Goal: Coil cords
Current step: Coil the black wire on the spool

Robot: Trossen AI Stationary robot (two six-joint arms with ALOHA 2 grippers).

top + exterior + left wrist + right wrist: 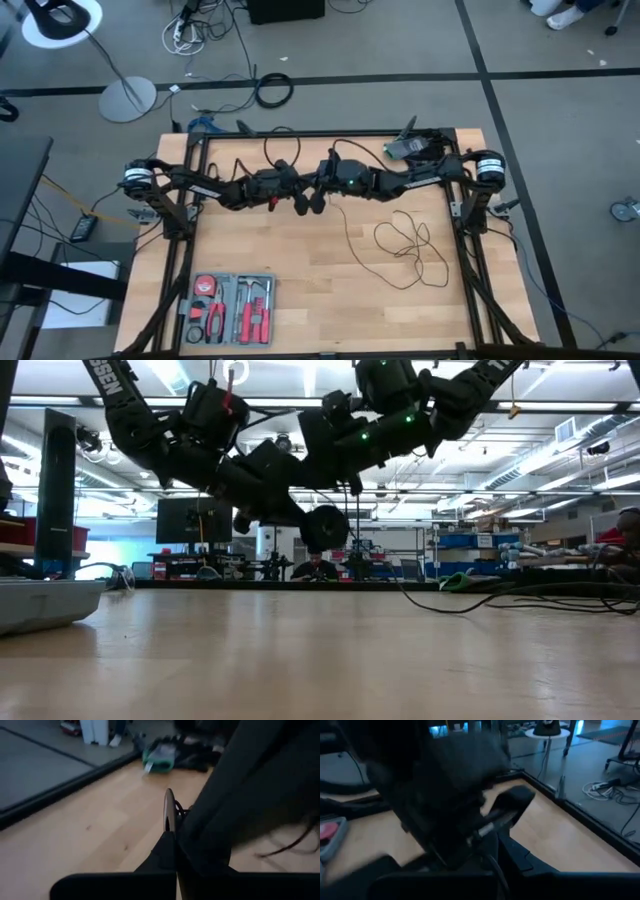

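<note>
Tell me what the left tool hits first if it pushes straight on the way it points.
Most likely the right tool: the left tool points toward it mid-table, nearly tip to tip. Depth between them is unclear.

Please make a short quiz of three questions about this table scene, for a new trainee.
1. True or false: both hands hang above the table near its far middle.
2. Where do the loose loops of the thin black cord lie? A) right half of the table B) inside the tool case C) on the floor
3. Fill in: the open tool case sits at the table's near ____ corner.

Key: 1 true, the left hand and right hand meet there, both shut. 2 A. 3 left.
</note>
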